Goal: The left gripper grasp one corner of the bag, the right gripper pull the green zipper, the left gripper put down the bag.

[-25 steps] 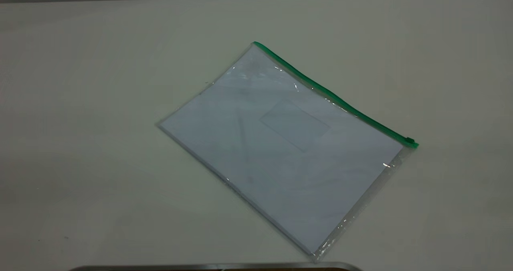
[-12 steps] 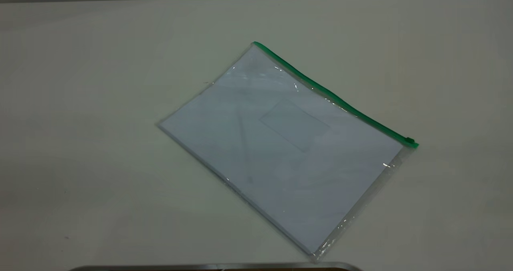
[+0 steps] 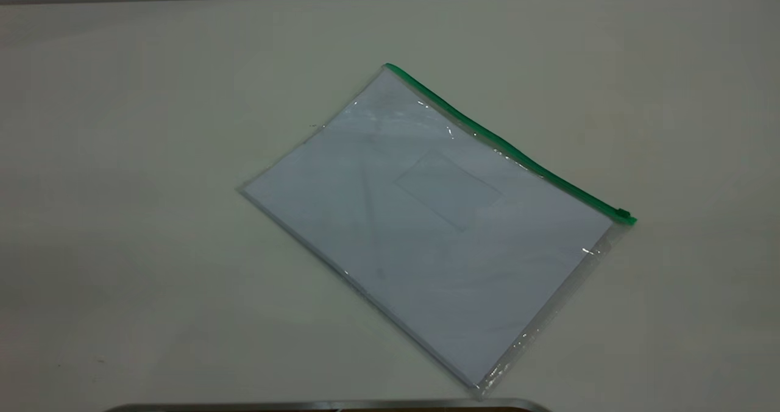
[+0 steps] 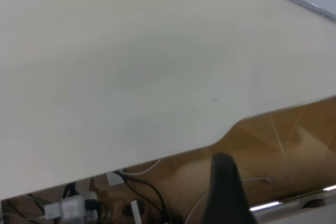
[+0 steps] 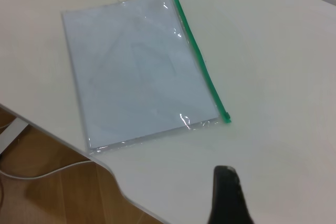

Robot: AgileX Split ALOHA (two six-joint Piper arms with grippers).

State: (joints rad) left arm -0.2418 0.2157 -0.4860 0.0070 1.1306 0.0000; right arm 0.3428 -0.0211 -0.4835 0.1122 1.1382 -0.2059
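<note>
Bag [image 3: 426, 229] lies flat, clear, green zipper [image 3: 512, 150] edging it.

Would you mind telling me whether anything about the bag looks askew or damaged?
The bag lies flat but skewed on the table, one corner near the front edge. The green zipper looks intact, slider at its right end. No damage shows.

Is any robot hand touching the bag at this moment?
No, in the exterior view the bag lies flat on the table with no hand near it.
</note>
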